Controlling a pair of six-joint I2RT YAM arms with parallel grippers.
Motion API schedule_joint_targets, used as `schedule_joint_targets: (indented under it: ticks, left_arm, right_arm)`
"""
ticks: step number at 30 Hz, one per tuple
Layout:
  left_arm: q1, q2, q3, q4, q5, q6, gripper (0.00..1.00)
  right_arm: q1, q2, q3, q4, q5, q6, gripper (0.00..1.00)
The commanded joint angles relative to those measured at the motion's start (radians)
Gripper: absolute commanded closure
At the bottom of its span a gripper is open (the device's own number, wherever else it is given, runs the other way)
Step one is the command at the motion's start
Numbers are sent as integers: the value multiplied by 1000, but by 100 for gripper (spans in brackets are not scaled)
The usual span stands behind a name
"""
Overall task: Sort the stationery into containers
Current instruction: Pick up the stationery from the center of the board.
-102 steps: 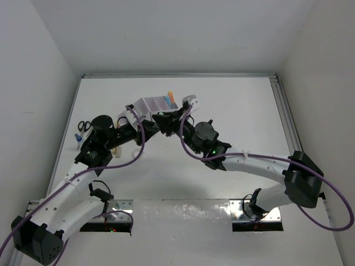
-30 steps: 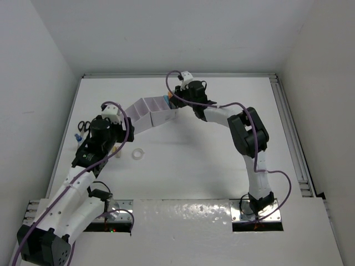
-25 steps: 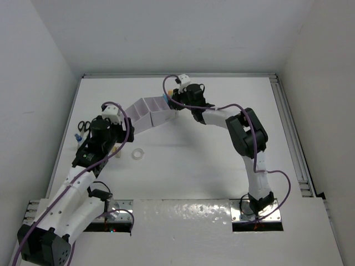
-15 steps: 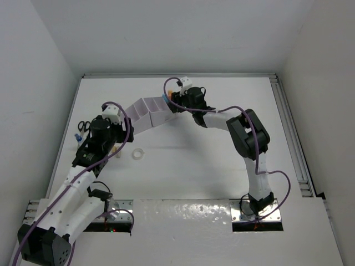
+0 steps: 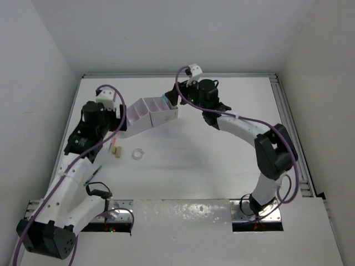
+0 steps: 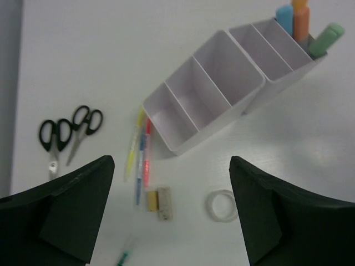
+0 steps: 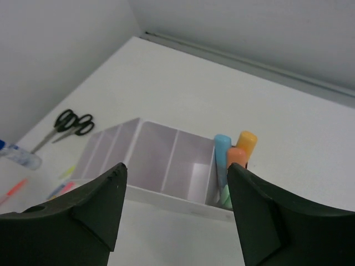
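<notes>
Stationery is split between the organiser [image 6: 222, 94] and the white counter [image 5: 188, 166]. A blue highlighter [image 6: 284, 16], an orange highlighter [image 6: 301, 22] and a green highlighter [image 6: 327, 39] stand upright together in the organiser's end compartment, the one nearest my right arm.

Everything else lies on the counter by the opposite end. A yellow pen [image 6: 133, 147] and a red pen [image 6: 145, 160] lie side by side just beside that end wall. A short yellow-and-cork block [image 6: 158, 199] sits near their tips. The clear tape ring [image 6: 222, 205] lies flat in front of the organiser, apart from it. The black-handled scissors [image 6: 69, 133] lie well to the left (two pairs, by the look of the handles), and a blue-capped bottle [image 7: 19, 156] lies near them at the picture's edge.

My left jaws stand wide apart with nothing between them, hovering above the pens and the near end of the organiser. My right jaws are spread wide too and hold nothing, poised over the highlighter end
</notes>
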Motion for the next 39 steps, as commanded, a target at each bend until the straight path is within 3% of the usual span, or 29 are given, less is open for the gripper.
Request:
schedule_joint_targets:
  ticks: [1, 6, 8, 14, 18, 22, 30, 39]
  left_arm:
    - [73, 98, 184, -153, -26, 93, 17]
    - [173, 239, 427, -402, 0, 107, 5]
    - [240, 264, 461, -457, -15, 141, 0]
    - [472, 324, 480, -531, 77, 227, 0]
    - [619, 373, 448, -507, 118, 221, 0]
    - [693, 388, 371, -435, 186, 216, 0]
    - [710, 456, 186, -252, 201, 208, 1]
    - [705, 560, 103, -60, 164, 190, 22]
  right_arm:
    - [14, -142, -46, -16, -20, 20, 28]
    - [25, -252, -69, -209, -14, 56, 26]
    - [31, -298, -77, -260, -20, 59, 26]
    - [80, -363, -126, -393, -92, 30, 28]
    - [108, -364, -97, -467, -112, 1, 28]
    - [125, -372, -83, -542, -105, -13, 29]
    - [155, -367, -88, -579, -73, -16, 29]
    - [204, -361, -125, -530, 21, 4, 31]
